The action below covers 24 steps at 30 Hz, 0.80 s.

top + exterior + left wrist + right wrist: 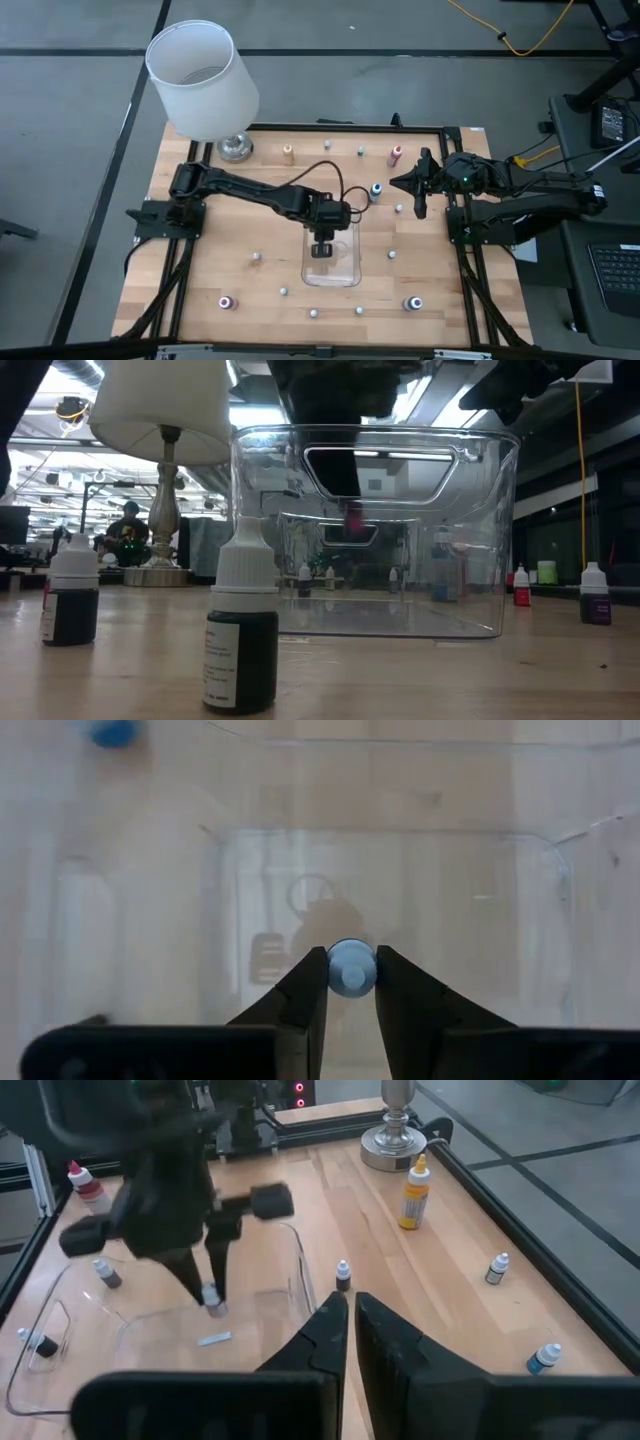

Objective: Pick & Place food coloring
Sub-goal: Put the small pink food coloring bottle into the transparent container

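Note:
Small food coloring bottles stand scattered on the wooden table, among them an orange one (288, 153), a red one (396, 155) and a blue one (376, 190). My left gripper (322, 247) reaches down into the clear tray (350, 275) and is shut on one tiny bottle (212, 1301) with a pale blue cap (350, 967). My right gripper (418, 190) waits shut near the table's right side, touching nothing. In the low view two dark-filled bottles (240, 650) (72, 600) stand in front of the tray (500, 540). My left gripper pinches the tiny bottle between its two fingers (300, 995), just below the pale blue cap (350, 970). The fingers come from above, pointing down into the tray. The bottle hangs upright below the fingertips (208, 1292), lifted clear of the tray's floor.
A white-shaded lamp (200, 80) stands on its metal base (235, 148) at the far left corner. More bottles stand near the near edge (228, 302) (412, 303), with whitish ones (256, 257) (392, 254) around the tray. A black frame (450, 130) rims the table.

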Tool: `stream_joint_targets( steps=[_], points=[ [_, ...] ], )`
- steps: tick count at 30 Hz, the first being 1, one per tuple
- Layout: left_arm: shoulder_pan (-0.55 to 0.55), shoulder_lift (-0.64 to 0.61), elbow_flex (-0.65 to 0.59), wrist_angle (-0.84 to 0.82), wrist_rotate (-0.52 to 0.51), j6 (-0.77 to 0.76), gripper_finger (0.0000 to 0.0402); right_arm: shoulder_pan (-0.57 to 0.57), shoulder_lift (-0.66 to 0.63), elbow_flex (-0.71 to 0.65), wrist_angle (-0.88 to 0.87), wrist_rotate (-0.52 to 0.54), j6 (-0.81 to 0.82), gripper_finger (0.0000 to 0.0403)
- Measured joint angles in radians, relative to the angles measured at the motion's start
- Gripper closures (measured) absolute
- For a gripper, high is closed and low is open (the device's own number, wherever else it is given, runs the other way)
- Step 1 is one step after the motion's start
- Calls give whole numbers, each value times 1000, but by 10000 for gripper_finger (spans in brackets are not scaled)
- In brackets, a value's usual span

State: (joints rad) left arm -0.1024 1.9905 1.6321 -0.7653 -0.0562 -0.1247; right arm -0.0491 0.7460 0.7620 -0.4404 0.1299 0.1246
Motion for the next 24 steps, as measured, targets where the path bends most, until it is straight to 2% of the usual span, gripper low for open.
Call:
stream_joint_targets(
  steps=[5,18,24],
  points=[
    [-2,7,0,9,9,-59,334,0,0,0,0,0,-2,375],
    [-3,17,-1,14,-46,-22,334,0,0,0,0,0,-3,375],
    [-8,56,-1,78,-46,-19,334,0,0,0,-12,0,-2,375]
  ],
)
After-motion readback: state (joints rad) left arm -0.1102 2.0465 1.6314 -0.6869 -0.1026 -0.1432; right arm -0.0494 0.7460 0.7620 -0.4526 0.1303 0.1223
